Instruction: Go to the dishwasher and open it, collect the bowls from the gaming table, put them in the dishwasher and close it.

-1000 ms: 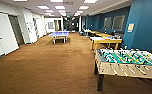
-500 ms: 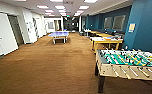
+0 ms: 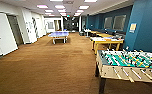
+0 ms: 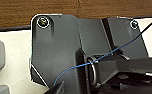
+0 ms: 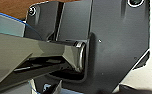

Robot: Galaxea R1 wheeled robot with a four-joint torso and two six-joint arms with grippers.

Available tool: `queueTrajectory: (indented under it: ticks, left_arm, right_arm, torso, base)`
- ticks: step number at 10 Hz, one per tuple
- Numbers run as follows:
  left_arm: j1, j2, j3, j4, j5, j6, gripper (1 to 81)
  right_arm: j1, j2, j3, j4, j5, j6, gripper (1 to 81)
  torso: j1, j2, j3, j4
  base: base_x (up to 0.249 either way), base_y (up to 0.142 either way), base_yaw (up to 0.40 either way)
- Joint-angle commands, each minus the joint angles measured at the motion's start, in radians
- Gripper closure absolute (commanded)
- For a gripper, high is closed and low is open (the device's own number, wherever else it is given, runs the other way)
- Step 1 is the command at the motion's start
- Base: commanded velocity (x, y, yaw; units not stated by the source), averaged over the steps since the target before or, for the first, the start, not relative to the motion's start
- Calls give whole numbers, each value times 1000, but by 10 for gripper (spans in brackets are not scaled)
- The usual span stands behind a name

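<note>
Rolled forward over the brown carpet (image 3: 49,67), foosball table (image 3: 128,63) now nearer at right, gaming table (image 3: 105,40) well ahead of jaws, their state impossible to tell, so bowls not yet reachable.

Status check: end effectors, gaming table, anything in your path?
End effectors: state unreadable. Gaming table ahead on the right, yellow-wood sides. Foosball table near right, beside the path. Carpet ahead.

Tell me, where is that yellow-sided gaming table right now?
In the head view the gaming table stands right of centre by the blue wall, beyond the foosball table.
</note>
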Motion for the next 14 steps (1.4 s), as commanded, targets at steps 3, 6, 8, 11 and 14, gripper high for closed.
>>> queueTrajectory:
  ticks: [3, 6, 8, 11, 14]
  left_arm:
    - [-49, 0, -1, -6, 47, 7, 10]
    - [-49, 0, -1, -6, 47, 7, 10]
    - [-49, 0, -1, -6, 47, 7, 10]
    - [-49, -1, -1, -6, 47, 7, 10]
    - [-49, -1, -1, -6, 47, 7, 10]
  right_arm:
    - [54, 3, 2, -5, -52, -14, 10]
    - [52, 5, 2, -6, -52, -15, 10]
    - [51, 3, 2, -5, -52, -14, 10]
    - [50, 5, 2, -5, -52, -14, 10]
    - [52, 5, 2, -5, -52, -14, 10]
  torso:
    - [0, 0, 0, 0]
    - [0, 0, 0, 0]
    - [-1, 0, 0, 0]
    - [-1, 0, 0, 0]
    - [-2, 0, 0, 0]
  base:
    - [108, 0, 0]
    - [108, 0, 0]
    - [108, 0, 0]
    - [109, 0, 0]
    - [113, 0, 0]
